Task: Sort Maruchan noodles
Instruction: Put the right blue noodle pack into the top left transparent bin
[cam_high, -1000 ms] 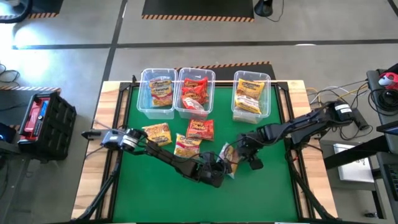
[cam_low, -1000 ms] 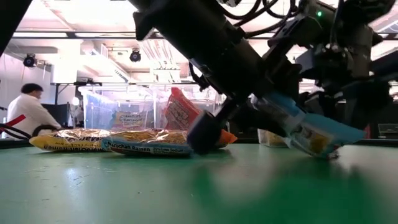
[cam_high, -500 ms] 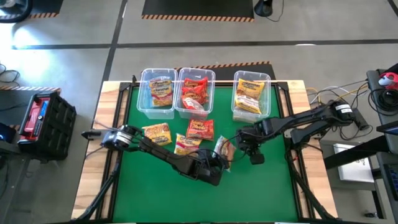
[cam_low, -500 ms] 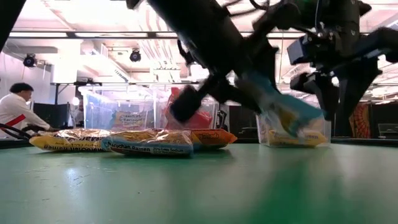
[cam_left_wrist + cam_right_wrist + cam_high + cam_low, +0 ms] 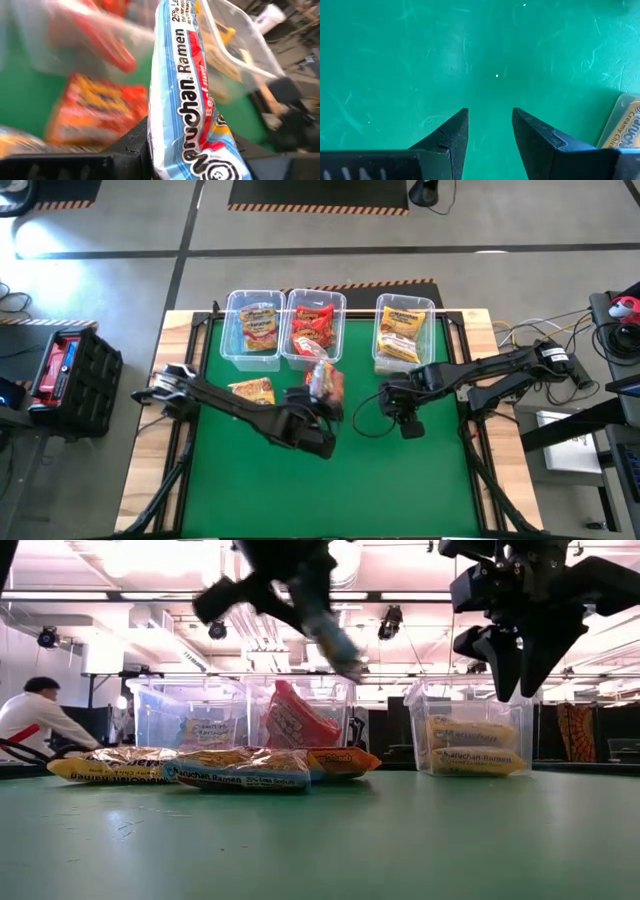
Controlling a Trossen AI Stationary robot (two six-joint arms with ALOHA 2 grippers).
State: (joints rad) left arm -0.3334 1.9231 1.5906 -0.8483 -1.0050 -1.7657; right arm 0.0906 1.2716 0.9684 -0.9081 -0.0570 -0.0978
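My left gripper point(image 5: 318, 392) is shut on a light-blue and white Maruchan noodles packet point(image 5: 187, 95) with red print, high over the table's middle, just short of the middle bin point(image 5: 313, 330). In the low view the packet point(image 5: 335, 640) slants down from the gripper point(image 5: 290, 585). Flat on the green table lie a yellow packet point(image 5: 250, 392) and a red-orange one point(image 5: 330, 387). More packets lie in three clear bins. My right gripper point(image 5: 405, 423) hangs open over bare table, with nothing between its fingers point(image 5: 452, 137). My left gripper pinches the packet's near end point(image 5: 200, 155) between its two fingers point(image 5: 132, 147), the packet standing edge-on between them. The fingers slant down toward the table's far side. The packet sticks out beyond them toward the bins, lifted clear of the table.
Left bin point(image 5: 254, 330) and right bin point(image 5: 404, 335) flank the middle one along the far edge. Packets on the table show in the low view point(image 5: 240, 768). The near half of the green table point(image 5: 330, 490) is bare. A person point(image 5: 35, 720) sits beyond the table.
My left gripper has risen and gone toward the far edge and the middle bin, rolling its wrist; the light-blue packet has come up off the table with it. My right gripper has risen straight up beside where the packet lay.
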